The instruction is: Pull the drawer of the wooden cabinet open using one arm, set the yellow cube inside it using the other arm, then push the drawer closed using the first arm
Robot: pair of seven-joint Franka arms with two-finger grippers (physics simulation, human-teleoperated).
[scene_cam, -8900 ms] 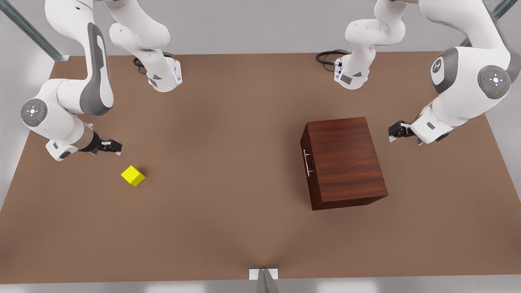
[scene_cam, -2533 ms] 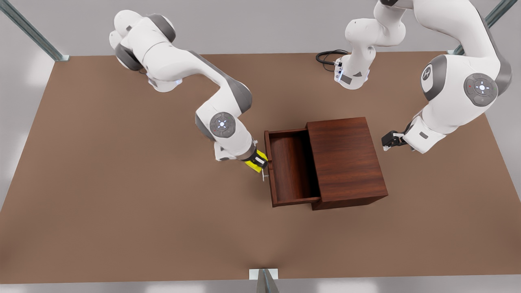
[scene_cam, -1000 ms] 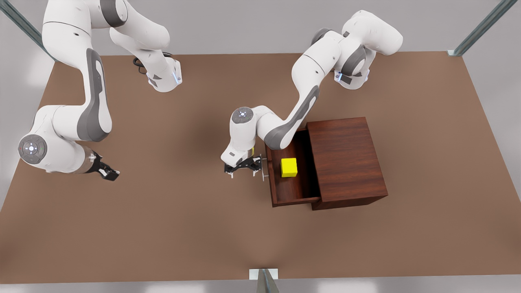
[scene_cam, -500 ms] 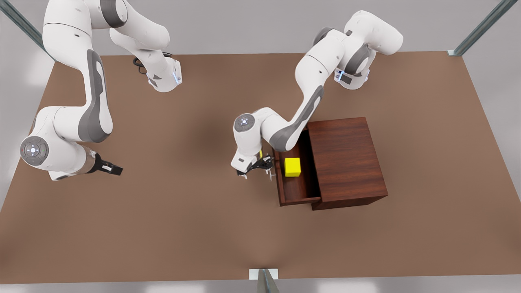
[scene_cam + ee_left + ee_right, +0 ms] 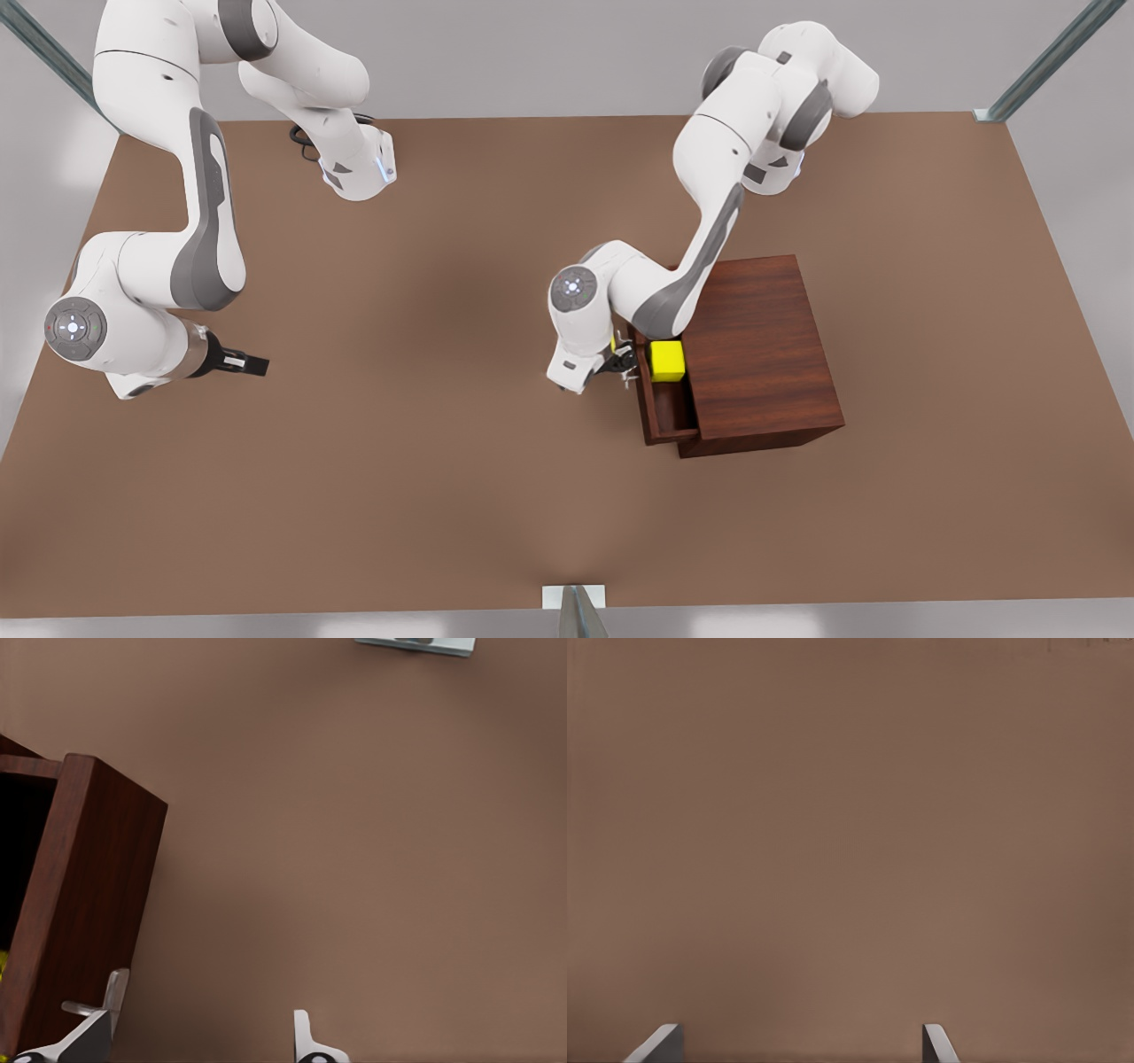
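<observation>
Starting nearest the camera: sitting at the table's (image 5: pixel 443 496) front edge, a small metal bracket (image 5: pixel 574 599). Moving in along the brown top, toward the front view's right: standing there, the wooden cabinet (image 5: pixel 762 354), with the drawer (image 5: pixel 660 416) sticking out only partway on its side facing the front view's left. Lying inside the exposed strip of drawer, close up against the cabinet's opening, the yellow cube (image 5: pixel 667 361), free of any grip.

Pressing right up at the drawer front, the left gripper (image 5: pixel 617 363), fingers spread apart and clasping nothing. Showing in the left wrist view, one fingertip (image 5: pixel 89 1036) just beside the silver bar handle (image 5: pixel 111 992), possibly touching it, hard to call from this angle, and the other fingertip (image 5: pixel 306 1041) hanging over bare table.

Over on the front view's left, well apart from all that: waiting low above the table, the right gripper (image 5: pixel 244 362). Appearing wide apart in the right wrist view, its fingers (image 5: pixel 660 1043), with nothing between them but brown tabletop.

Farthest back, bolted down near the rear edge, both arm bases.
</observation>
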